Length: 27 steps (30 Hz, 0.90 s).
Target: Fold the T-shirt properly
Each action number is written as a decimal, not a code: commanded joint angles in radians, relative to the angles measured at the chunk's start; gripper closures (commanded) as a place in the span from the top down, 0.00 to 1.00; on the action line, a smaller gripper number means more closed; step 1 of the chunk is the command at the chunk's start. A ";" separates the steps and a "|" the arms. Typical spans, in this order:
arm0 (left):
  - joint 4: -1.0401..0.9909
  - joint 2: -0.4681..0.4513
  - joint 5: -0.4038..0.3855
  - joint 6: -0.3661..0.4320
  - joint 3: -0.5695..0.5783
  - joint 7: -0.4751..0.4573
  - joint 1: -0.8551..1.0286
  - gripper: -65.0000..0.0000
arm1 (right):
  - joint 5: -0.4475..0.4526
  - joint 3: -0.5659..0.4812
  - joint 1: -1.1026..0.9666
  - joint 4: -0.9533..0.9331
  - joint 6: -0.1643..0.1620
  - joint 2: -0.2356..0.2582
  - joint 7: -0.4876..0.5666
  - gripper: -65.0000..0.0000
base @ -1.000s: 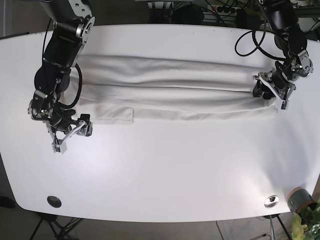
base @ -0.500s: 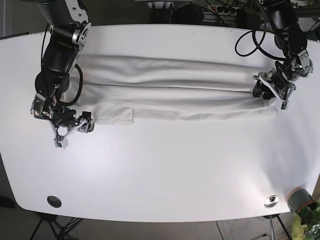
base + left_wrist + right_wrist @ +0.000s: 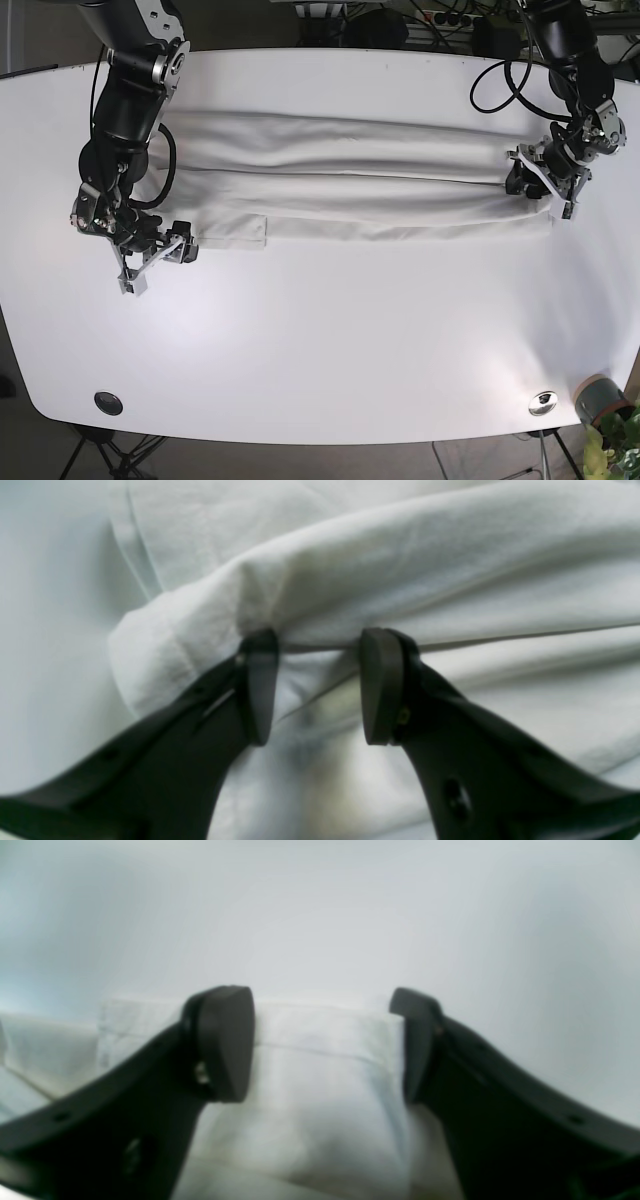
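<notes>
The white T-shirt [image 3: 350, 175] lies folded into a long band across the table, with a small flap [image 3: 230, 229] at its lower left. My right gripper [image 3: 156, 264] hovers at the band's left end, just off that flap. In the right wrist view the right gripper [image 3: 320, 1040] is open, and the shirt's hemmed edge [image 3: 320, 1080] lies between its fingers. My left gripper [image 3: 541, 194] sits at the band's right end. Seen from the left wrist, the left gripper [image 3: 320, 685] is open, its fingertips [image 3: 380, 680] against a raised fold of the cloth [image 3: 400, 575].
The white table [image 3: 330, 340] stretches wide in front of the shirt. Two metal discs [image 3: 108, 403] [image 3: 542, 402] sit near its front edge. A can beside a plant [image 3: 598, 398] stands at the front right corner. Cables [image 3: 500, 80] hang by the far right arm.
My right gripper has moved down and to the right, closer to the shirt's lower left flap. The left arm and the shirt have not moved.
</notes>
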 commanded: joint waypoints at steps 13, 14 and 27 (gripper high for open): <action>-0.005 -0.007 0.042 0.002 0.003 0.063 0.007 0.38 | -0.001 0.001 0.007 0.013 0.007 0.008 -0.020 0.19; -0.005 -0.007 0.042 0.002 0.003 0.063 0.007 0.38 | -0.001 0.001 0.007 0.013 0.007 0.008 -0.020 0.10; -0.005 -0.007 0.042 0.002 0.003 0.063 0.006 0.38 | 0.065 0.004 -0.045 0.233 0.000 -0.024 -0.117 0.03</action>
